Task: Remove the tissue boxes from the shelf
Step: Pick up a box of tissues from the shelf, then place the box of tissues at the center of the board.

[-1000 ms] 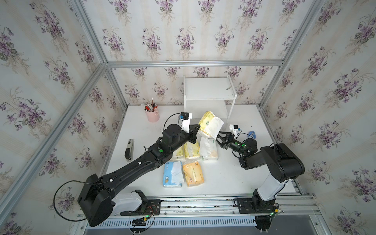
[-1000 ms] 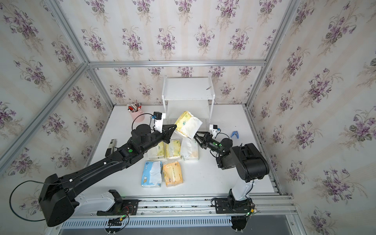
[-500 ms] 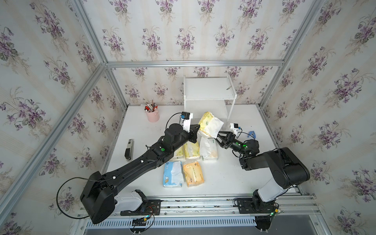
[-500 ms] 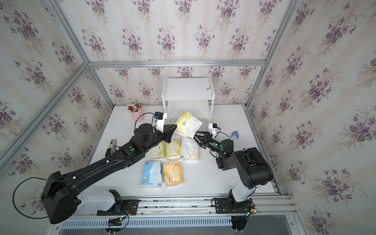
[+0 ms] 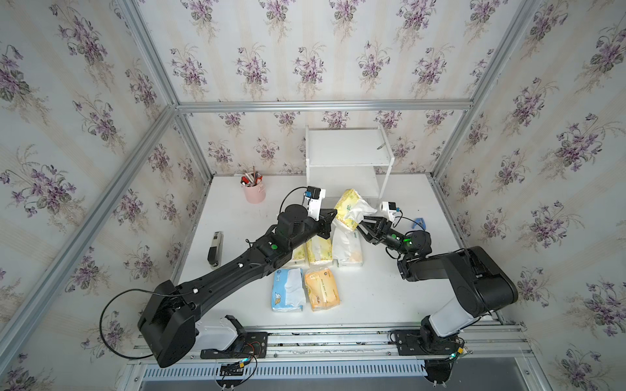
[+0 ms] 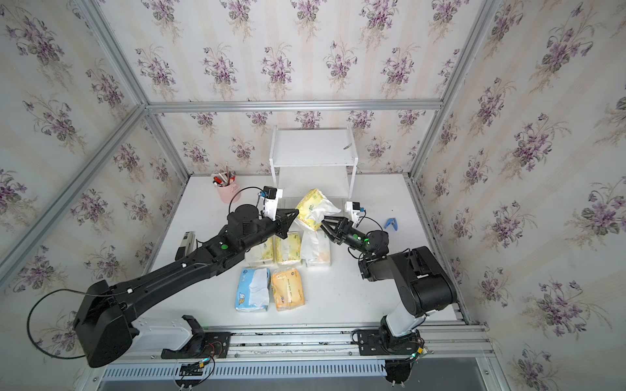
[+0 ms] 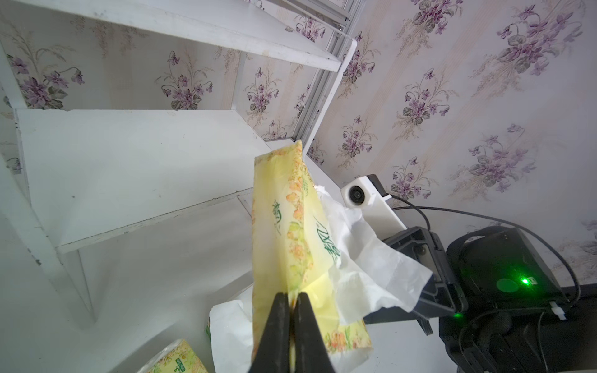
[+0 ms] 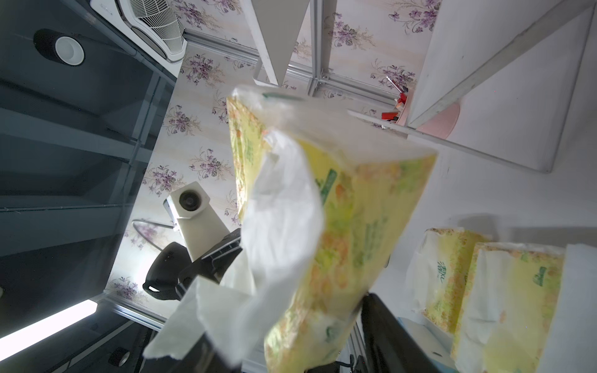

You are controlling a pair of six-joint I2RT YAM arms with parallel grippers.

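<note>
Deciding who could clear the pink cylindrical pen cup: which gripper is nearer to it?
Left. The left gripper, shut on the raised yellow-and-white plastic-wrapped tissue pack, is on the pack's side toward the pink pen cup; the right gripper is beyond the pack, farther away.

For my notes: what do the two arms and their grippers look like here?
Both the left arm and right arm are matte black with bulky joints, white base segments and a green status light each. The left gripper and right gripper have black tapered fingers, each carrying a white wrist camera. Black cables loop off them.
</note>
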